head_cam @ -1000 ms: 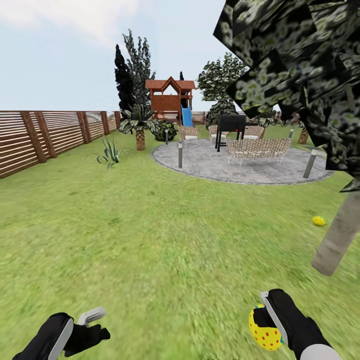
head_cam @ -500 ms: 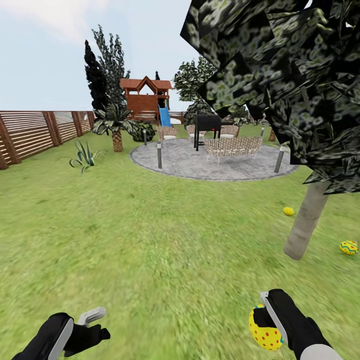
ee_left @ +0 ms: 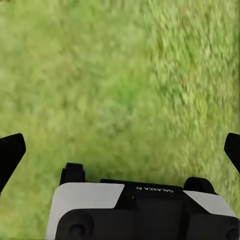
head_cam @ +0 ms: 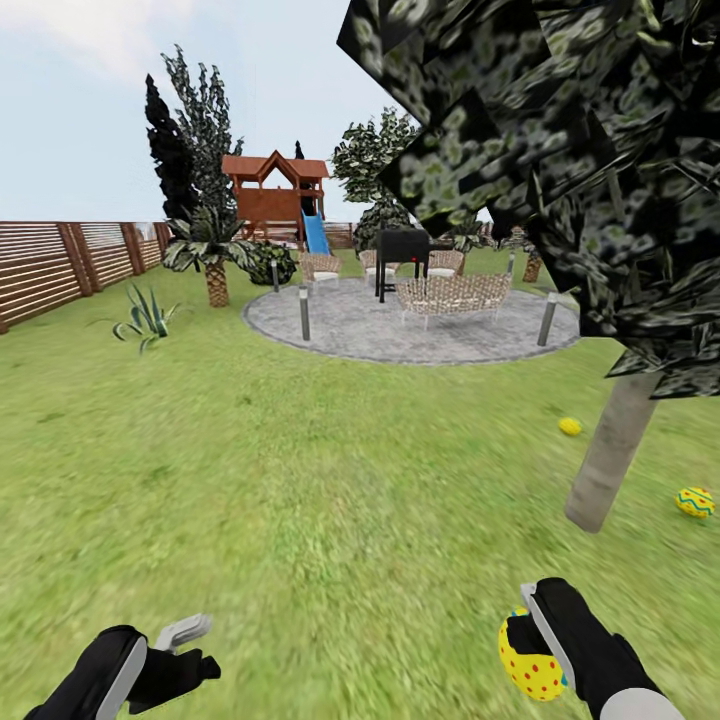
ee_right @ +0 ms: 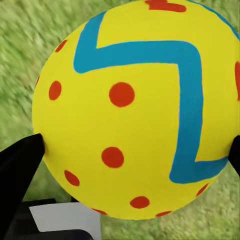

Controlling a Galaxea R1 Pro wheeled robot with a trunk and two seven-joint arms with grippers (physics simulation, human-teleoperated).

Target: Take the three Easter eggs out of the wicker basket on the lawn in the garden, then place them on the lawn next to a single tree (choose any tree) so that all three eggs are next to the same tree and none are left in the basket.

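Since a second ago my view has swung right, bringing the tree (head_cam: 610, 455) closer. Right gripper (head_cam: 540, 640) clasps an egg (head_cam: 530, 660); two eggs (head_cam: 695, 502) lie by the trunk. Left gripper (head_cam: 175, 650) is spread, holding nothing.

Left gripper (ee_left: 120, 150) spread wide above seemingly bare lawn (ee_left: 115, 75).
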